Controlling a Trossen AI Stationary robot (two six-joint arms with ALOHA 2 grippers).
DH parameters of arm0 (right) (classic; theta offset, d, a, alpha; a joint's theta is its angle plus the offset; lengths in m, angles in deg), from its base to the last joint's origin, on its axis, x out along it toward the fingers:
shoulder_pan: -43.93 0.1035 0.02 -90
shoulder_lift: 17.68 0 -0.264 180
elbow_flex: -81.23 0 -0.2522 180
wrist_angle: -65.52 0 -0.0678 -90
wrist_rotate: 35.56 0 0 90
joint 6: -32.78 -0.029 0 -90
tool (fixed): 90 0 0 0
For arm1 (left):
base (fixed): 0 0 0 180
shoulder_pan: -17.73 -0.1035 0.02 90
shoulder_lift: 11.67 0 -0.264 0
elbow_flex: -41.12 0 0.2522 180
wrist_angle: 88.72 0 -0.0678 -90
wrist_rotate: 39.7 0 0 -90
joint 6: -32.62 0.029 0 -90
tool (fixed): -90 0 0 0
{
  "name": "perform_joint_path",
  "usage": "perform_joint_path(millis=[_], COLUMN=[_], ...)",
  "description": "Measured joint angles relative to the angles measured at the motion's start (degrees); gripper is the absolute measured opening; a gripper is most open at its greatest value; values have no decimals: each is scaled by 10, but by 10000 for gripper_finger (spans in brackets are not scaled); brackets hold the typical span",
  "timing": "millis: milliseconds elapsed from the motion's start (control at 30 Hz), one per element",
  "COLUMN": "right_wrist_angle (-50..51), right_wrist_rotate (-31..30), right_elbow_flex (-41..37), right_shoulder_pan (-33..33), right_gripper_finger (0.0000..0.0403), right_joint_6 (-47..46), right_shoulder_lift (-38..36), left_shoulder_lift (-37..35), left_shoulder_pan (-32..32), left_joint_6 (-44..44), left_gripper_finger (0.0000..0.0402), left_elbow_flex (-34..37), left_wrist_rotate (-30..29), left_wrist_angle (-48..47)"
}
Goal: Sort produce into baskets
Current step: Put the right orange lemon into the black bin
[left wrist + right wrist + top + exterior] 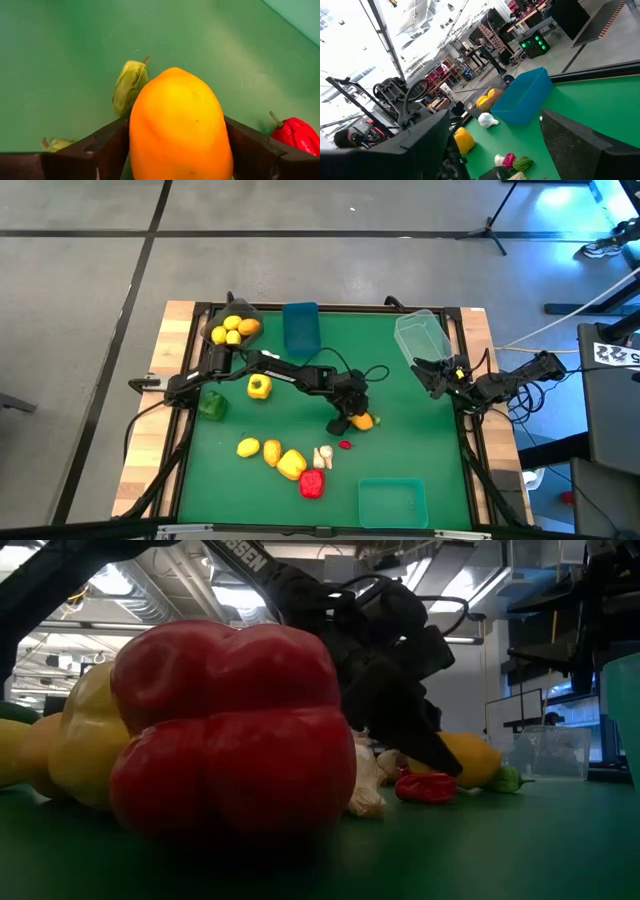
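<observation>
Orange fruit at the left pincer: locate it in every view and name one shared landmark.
High view: orange fruit right of the mat's centre, at the left pincer.
Low view: right of centre, behind the dark pincer.
Left wrist view: fills the centre.
Right wrist view: cannot find it.
Landmark: the small red pepper beside it.

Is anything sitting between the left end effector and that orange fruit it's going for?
No. The orange fruit already sits between the left end effector's fingers; the small green piece lies beyond it.
</observation>
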Motion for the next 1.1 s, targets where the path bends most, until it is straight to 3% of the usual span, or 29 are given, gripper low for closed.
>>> perform_joint_path(millis=[200, 367, 567, 800, 1100], right_wrist_angle=[0, 0, 0, 3, 3], right_wrist_rotate=[0, 0, 0, 0, 0], right_elbow_flex=[0, 0, 0, 0, 0], right_shoulder_pan=[0, 0, 0, 0, 0], right_gripper_finger=[303, 303, 303, 303, 303], right_joint_6=[0, 0, 0, 0, 0], right_shoulder_lift=[0, 0, 0, 0, 0], left_shoulder_lift=[0, -15, -90, -219, -391], left_shoulder_pan=[0, 0, -12, -53, -143], left_joint_6=[-38, -77, -107, -130, -259], left_gripper_finger=[232, 238, 244, 245, 250], left_elbow_flex=[0, 1, 0, 0, 28], left_wrist_rotate=[0, 0, -12, -121, -277], left_wrist_angle=[1, -2, -17, -164, -418])
